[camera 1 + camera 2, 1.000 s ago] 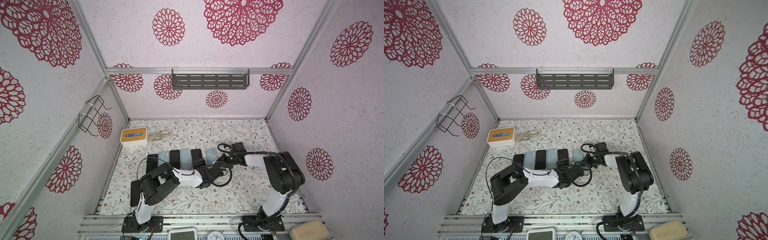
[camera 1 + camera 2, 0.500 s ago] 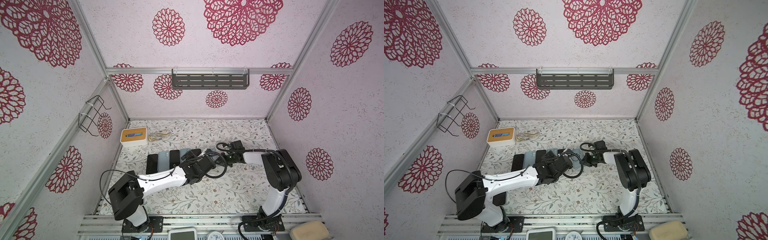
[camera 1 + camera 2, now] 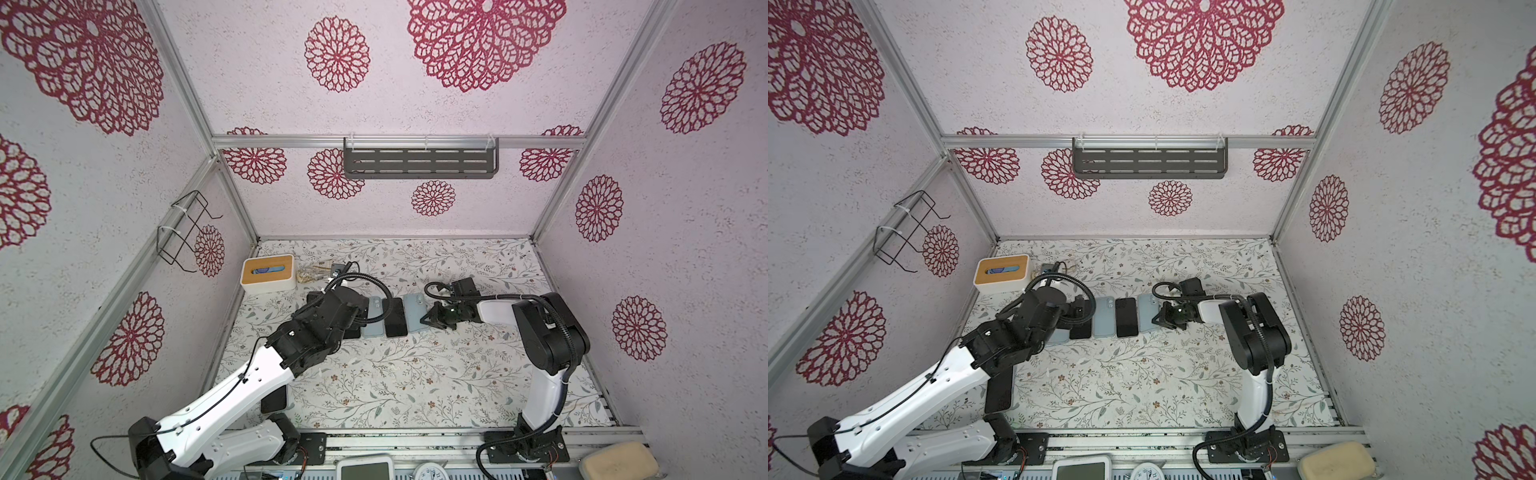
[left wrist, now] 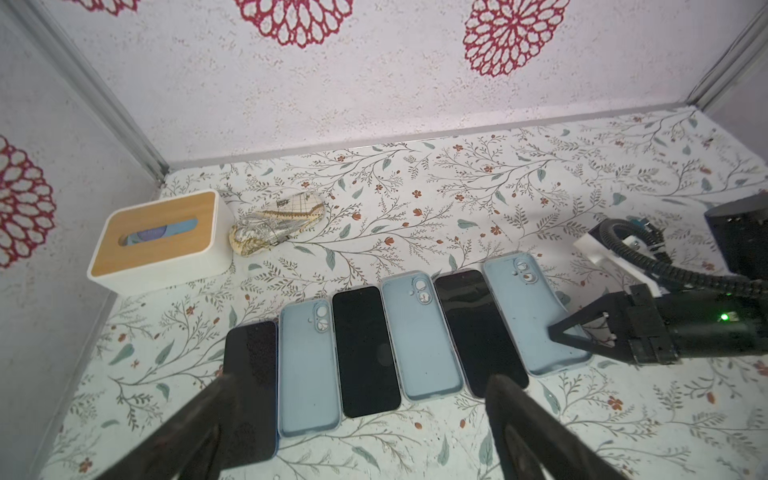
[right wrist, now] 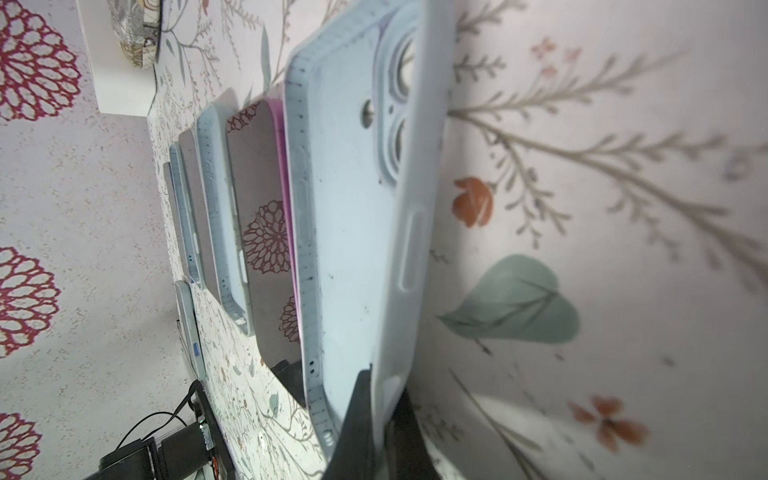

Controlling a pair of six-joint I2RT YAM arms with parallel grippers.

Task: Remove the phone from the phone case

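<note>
Three black phones and three empty light-blue phone cases lie alternating in a row on the floral table (image 4: 457,436). The leftmost phone (image 4: 251,365) shows a thin blue edge. My left gripper (image 4: 361,378) hangs open over the row, one finger (image 4: 208,419) by the leftmost phone and the other by the third phone (image 4: 478,328). My right gripper (image 3: 432,322) (image 3: 1160,320) is shut on the right rim of the rightmost case (image 4: 532,311) (image 5: 357,232), low on the table. Another dark phone (image 3: 274,399) lies apart near the left arm's base.
A white tissue box with a wooden lid (image 3: 269,272) and a crumpled wrapper (image 3: 311,272) sit at the back left. The left arm (image 3: 316,328) covers the row's left end in both top views. A shelf (image 3: 419,162) and a wire rack (image 3: 187,228) hang on the walls.
My left arm has swung from the right end of the row back to the left, and its jaws have opened wide. The right gripper has stayed on the rightmost case.
</note>
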